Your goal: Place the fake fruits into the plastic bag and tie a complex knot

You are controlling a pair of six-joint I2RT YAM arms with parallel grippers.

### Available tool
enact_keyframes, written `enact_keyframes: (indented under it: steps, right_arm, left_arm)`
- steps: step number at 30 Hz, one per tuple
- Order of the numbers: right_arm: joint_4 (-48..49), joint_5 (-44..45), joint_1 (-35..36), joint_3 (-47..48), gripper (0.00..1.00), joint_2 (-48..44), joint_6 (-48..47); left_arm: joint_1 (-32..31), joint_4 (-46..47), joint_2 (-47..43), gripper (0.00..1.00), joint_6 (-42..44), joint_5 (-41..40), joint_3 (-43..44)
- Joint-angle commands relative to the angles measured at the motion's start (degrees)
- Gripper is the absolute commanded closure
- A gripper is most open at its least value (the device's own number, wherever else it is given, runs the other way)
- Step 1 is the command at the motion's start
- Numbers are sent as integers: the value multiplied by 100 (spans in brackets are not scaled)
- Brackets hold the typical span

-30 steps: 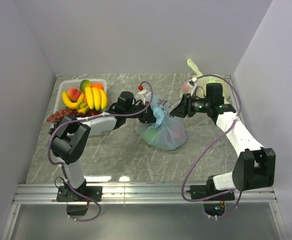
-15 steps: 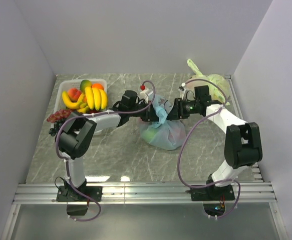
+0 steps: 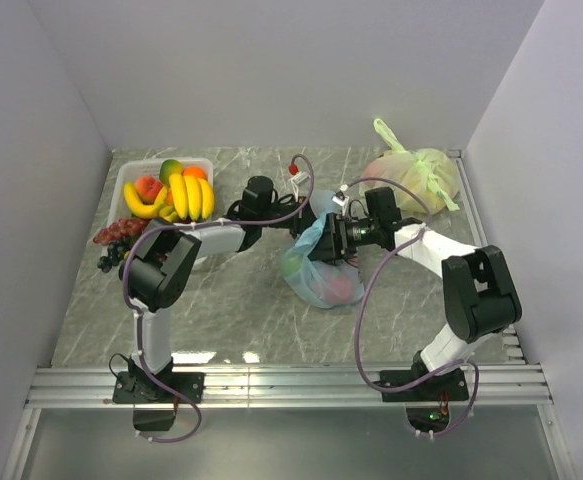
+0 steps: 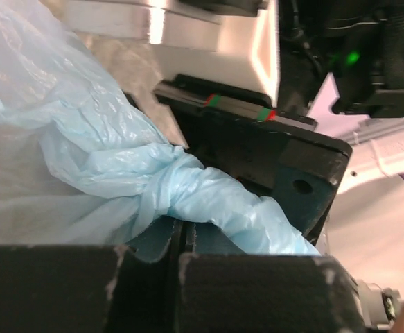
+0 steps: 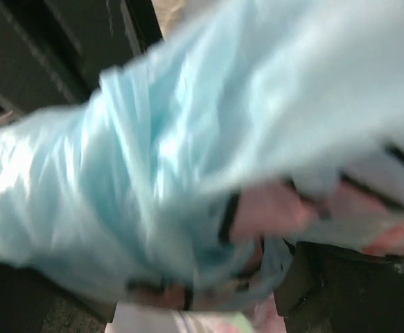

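Left fingers (image 4: pixel 188 277) are pressed together, pinching a twisted ear (image 4: pixel 215 201) of the plastic bag (image 4: pixel 63 152) right at their tips. Just beneath them the bag's body bulges, something reddish (image 3: pixel 341 288) showing through the film. My right fingers (image 3: pixel 323 246) meet the bag from the opposite side; that view is smeared, but they are apart, not gripping. Well apart from my left fingers, fake fruits (image 3: pixel 183 195) fill a white tub (image 3: pixel 121 185); a yellow-green bag (image 3: pixel 411 175) lies beyond my right ones.
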Motion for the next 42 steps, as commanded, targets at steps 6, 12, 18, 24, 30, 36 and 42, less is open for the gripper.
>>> enact_keyframes:
  steps: [6, 12, 18, 24, 30, 36, 42]
  right_arm:
    - [-1975, -491, -505, 648, 22, -552, -1261]
    - [-3976, -322, -1208, 1518, 22, -695, -3390]
    - [-2901, -377, -1368, 1898, 37, -528, -2349]
    - [-2059, -33, -1122, 2274, 54, 297, -1501]
    - [-2799, -121, -823, 1776, 33, 211, -2424]
    - [-2084, -288, -489, 1274, 22, 158, -2102]
    - [25, -481, 11, 1071, 18, 360, -65]
  left_arm:
    - [23, 687, -348, 100, -162, 654, -134]
    - [23, 783, -251, 100, -179, 654, -99]
    - [32, 695, -163, 100, -56, 732, -29]
    - [23, 589, -146, 100, 5, 742, 41]
    - [32, 1168, -5, 100, -529, 671, 112]
    - [-21, 2284, 118, 100, -1445, 750, 147]
    - [-39, 2541, 180, 100, -1595, 812, 191]
